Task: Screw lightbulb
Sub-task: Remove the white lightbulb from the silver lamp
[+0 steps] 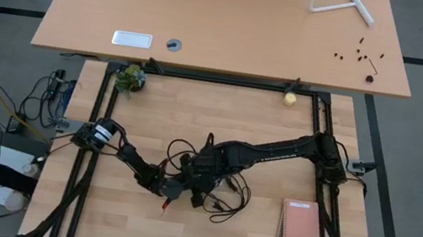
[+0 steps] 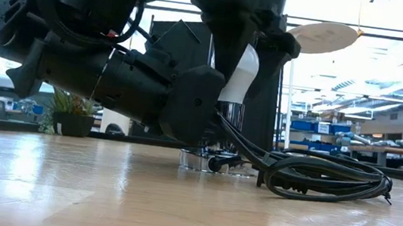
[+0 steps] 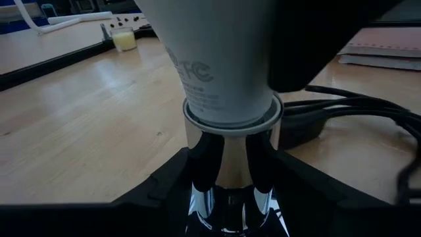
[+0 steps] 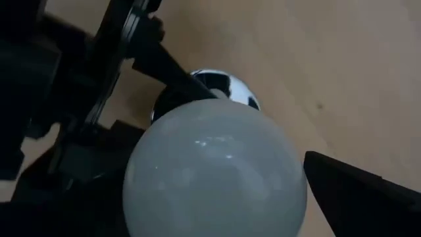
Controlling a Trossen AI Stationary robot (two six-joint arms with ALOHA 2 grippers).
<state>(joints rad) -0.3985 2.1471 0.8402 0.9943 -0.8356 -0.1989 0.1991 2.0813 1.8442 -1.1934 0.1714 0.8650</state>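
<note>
The white lightbulb point(image 2: 240, 83) stands upright with its base down in a chrome socket point(image 3: 230, 164), whose round disc point(image 2: 200, 161) rests on the wooden table. My left gripper point(image 3: 230, 201) lies low over the table and is shut on the socket's stem. My right gripper point(image 2: 249, 46) hangs over the bulb, pointing down and open. Its fingers point(image 4: 355, 191) stand on either side of the bulb's dome point(image 4: 217, 171) with a gap showing. In the high view both grippers meet near the table's middle point(image 1: 189, 179) and hide the bulb. My left gripper pinches the socket's chrome stem point(image 3: 227, 155) between its two fingers, just under the collar that the bulb sits in. The fingers come in almost level, from the table's left. The socket stands upright with its disc on the table.
A coil of black cord point(image 2: 323, 176) lies right of the socket. Notebooks point(image 1: 300, 228) sit near the front right corner. A small potted plant point(image 1: 128, 78) and a yellowish candle in a glass are at the far edge. A second table point(image 1: 227, 19) stands beyond.
</note>
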